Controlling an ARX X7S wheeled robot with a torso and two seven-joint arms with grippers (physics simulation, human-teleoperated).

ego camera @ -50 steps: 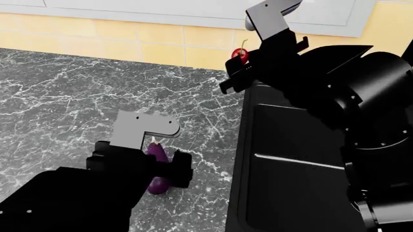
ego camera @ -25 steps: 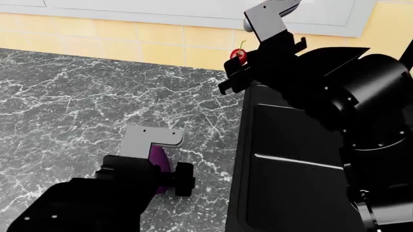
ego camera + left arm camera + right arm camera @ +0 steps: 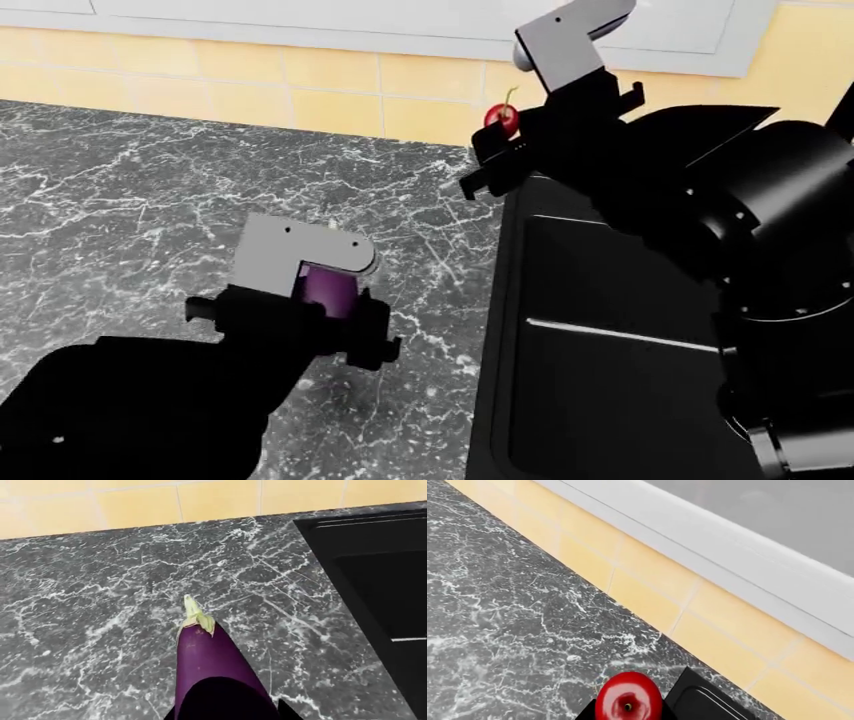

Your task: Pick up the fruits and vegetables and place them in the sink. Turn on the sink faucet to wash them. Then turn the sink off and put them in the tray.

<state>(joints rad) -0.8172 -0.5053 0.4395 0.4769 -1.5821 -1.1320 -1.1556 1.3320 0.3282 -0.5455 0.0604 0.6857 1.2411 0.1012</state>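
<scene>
The purple eggplant [image 3: 328,286] with its green stem cap [image 3: 195,616] sits between the fingers of my left gripper [image 3: 310,312], which is shut on it above the marble counter [image 3: 147,190]. In the left wrist view the eggplant [image 3: 208,662] points out from the gripper [image 3: 225,711] toward the wall. My right gripper [image 3: 514,130] is shut on the red cherry [image 3: 503,117] and holds it high by the back left corner of the black sink [image 3: 601,340]. The right wrist view has the cherry [image 3: 628,700] between dark jaws. The faucet and the tray are out of view.
A yellow tiled backsplash [image 3: 334,85] with a white ledge [image 3: 707,535] runs along the counter's far edge. The sink's left rim [image 3: 313,545] lies to the right of the eggplant. My right arm's bulk [image 3: 747,200] hangs over the basin.
My left gripper dropped onto the eggplant lying on the counter, closed, and has risen with it. The right gripper with the cherry shifted slightly down and right.
</scene>
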